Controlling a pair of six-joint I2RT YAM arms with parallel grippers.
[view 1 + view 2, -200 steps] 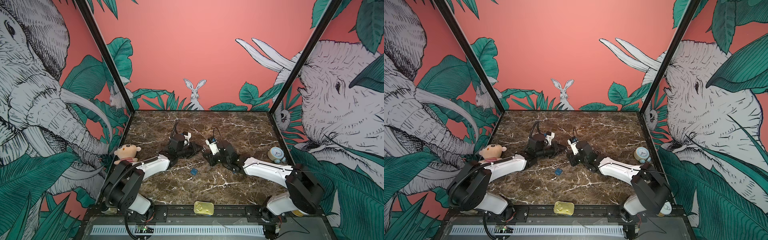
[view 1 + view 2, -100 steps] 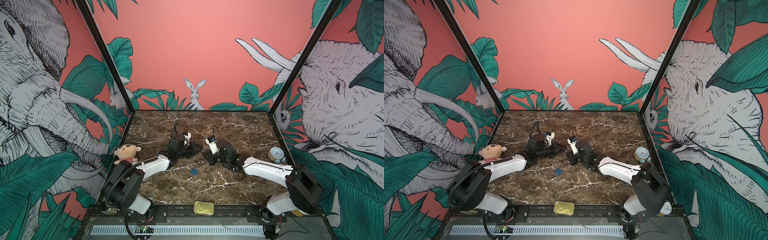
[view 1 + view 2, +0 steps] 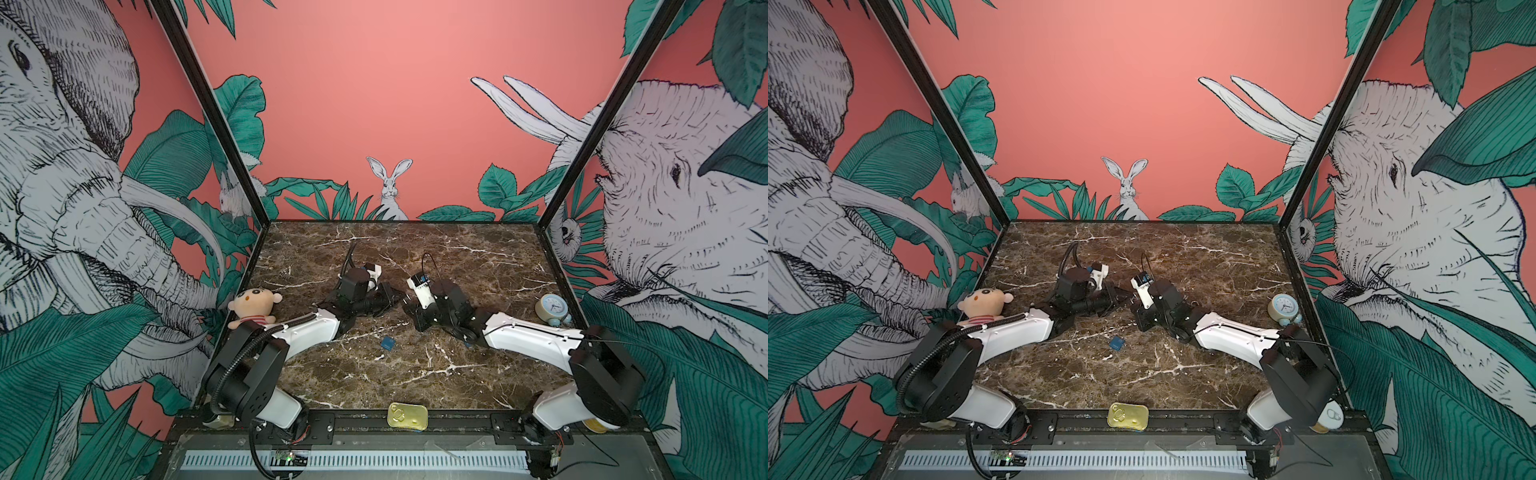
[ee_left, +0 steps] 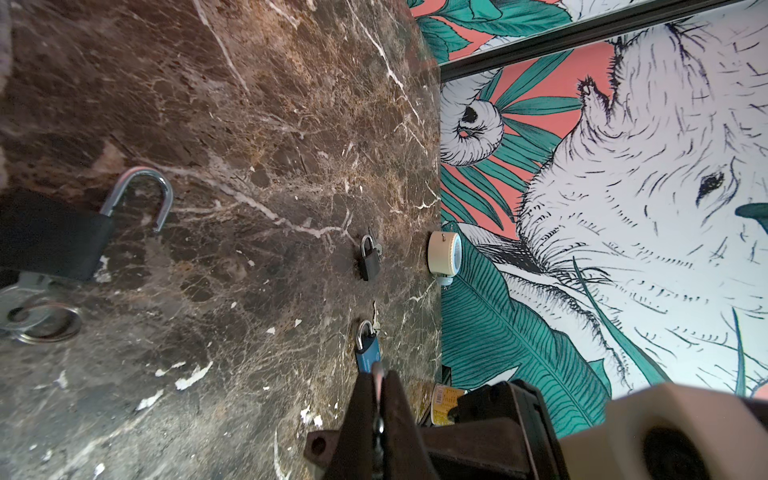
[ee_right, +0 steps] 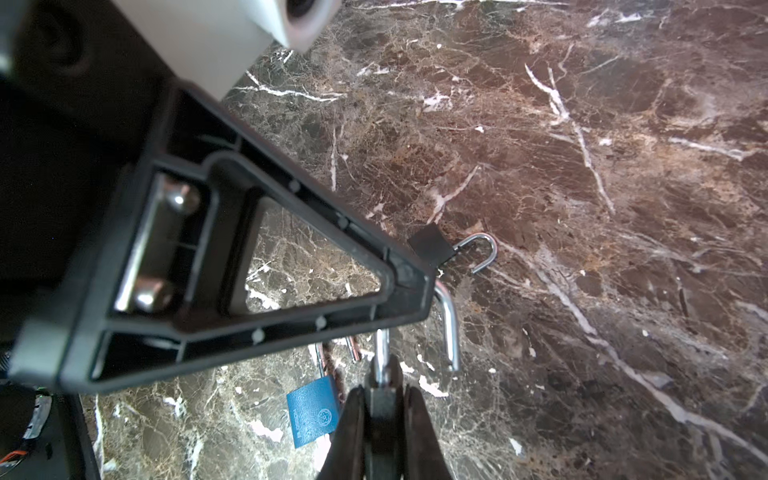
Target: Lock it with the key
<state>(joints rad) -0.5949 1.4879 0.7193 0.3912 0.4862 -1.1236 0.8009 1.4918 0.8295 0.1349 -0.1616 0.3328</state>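
R end effector (image 5: pixel 382 392) clamps black metal padlock (image 5: pixel 381 419), silver shackle (image 5: pixel 452 328) sprung open; L end effector (image 4: pixel 379 374) closed, only a thin sliver of something unclear between its fingers.

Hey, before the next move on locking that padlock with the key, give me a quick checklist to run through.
1. Right end effector clamped on the small black padlock by its body: ok.
2. That padlock's silver shackle closed: not ok, its free end hangs outside the body.
3. Left end effector shut: ok.
4. A key gripped in the left end effector: cannot tell, only a thin sliver shows between its fingers.
5. The key seated in the keyhole: cannot tell, hidden.
6. Small blue padlock lying on the brown marble tabletop, apart from both end effectors: ok.
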